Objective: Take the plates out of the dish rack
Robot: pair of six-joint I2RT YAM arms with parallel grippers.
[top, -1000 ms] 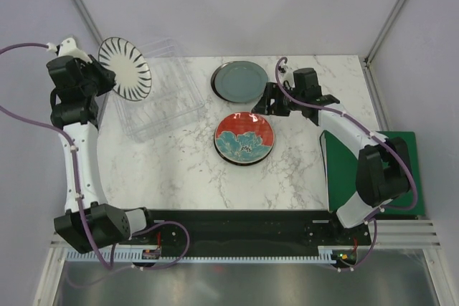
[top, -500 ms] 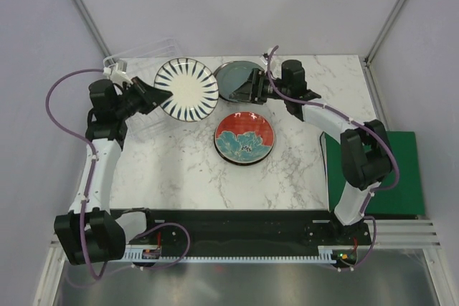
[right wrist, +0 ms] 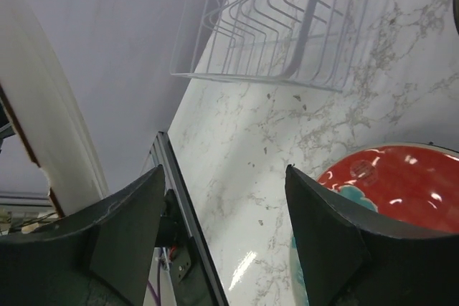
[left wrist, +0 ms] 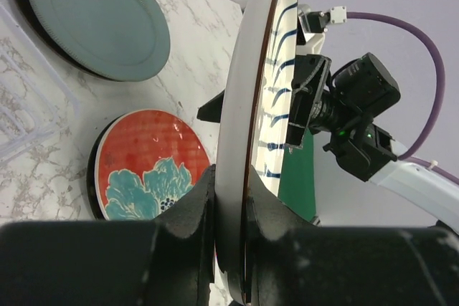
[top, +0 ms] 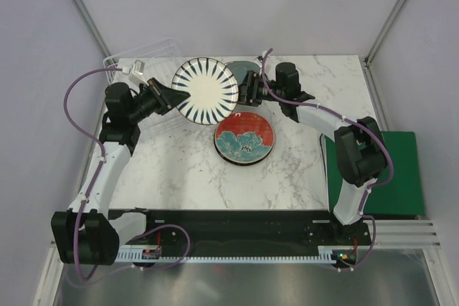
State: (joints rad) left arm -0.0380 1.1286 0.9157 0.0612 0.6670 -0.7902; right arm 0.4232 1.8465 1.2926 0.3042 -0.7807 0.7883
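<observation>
My left gripper (top: 168,95) is shut on the rim of the white plate with black radial stripes (top: 206,91) and holds it face up, tilted toward the front, above the table's middle back. In the left wrist view the jaws (left wrist: 231,198) clamp its rim (left wrist: 240,127). My right gripper (top: 247,89) is open and empty, just right of that plate; its fingers (right wrist: 122,227) are wide apart. The red plate with teal flowers (top: 244,137) lies flat on the table. The grey-teal plate (top: 240,69) lies behind, partly hidden. The dish rack (top: 158,55) stands at the back left and holds no plates in the right wrist view (right wrist: 280,26).
A flat green board (top: 401,177) lies at the right edge of the table beside the right arm. Dark rims show under the red plate (left wrist: 147,170) and the grey-teal plate (left wrist: 97,23). Marble table (top: 179,170) lies open in front of the plates.
My left arm has swung the striped plate from above the rack at far left rightward to the table's middle back. My right gripper has moved left to meet it.
</observation>
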